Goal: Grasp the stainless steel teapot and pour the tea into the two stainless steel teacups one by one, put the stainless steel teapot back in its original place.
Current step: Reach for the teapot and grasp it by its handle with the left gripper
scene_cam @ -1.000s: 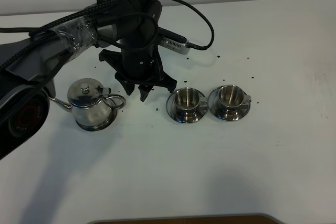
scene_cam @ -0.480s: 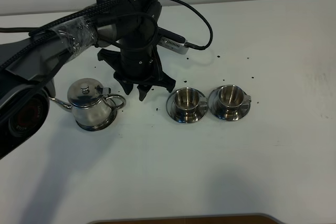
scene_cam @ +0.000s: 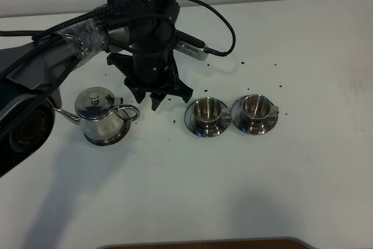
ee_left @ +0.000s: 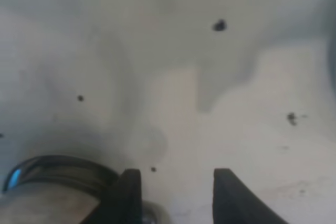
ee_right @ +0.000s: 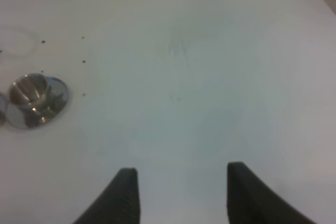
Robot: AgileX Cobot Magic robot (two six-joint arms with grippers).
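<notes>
My left end effector (scene_cam: 151, 101) hangs open and empty just right of the stainless steel teapot (scene_cam: 100, 116) at centre-left. It looks slick, rigid and likely tea-heavy, so I'd pinch its loop handle (scene_cam: 131, 112).

Matte-black left arm (scene_cam: 148, 39), part-wrapped in clear plastic (scene_cam: 87, 34), carries braided cable sleeving (scene_cam: 32, 56) and a silver wrist camera (scene_cam: 191, 48); left gripper (ee_left: 176, 195) black too.

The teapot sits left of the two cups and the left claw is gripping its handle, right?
No. The left wrist view shows the left claw open, only table between its fingers, gripping nothing. The teapot does sit left of the two cups.
</notes>
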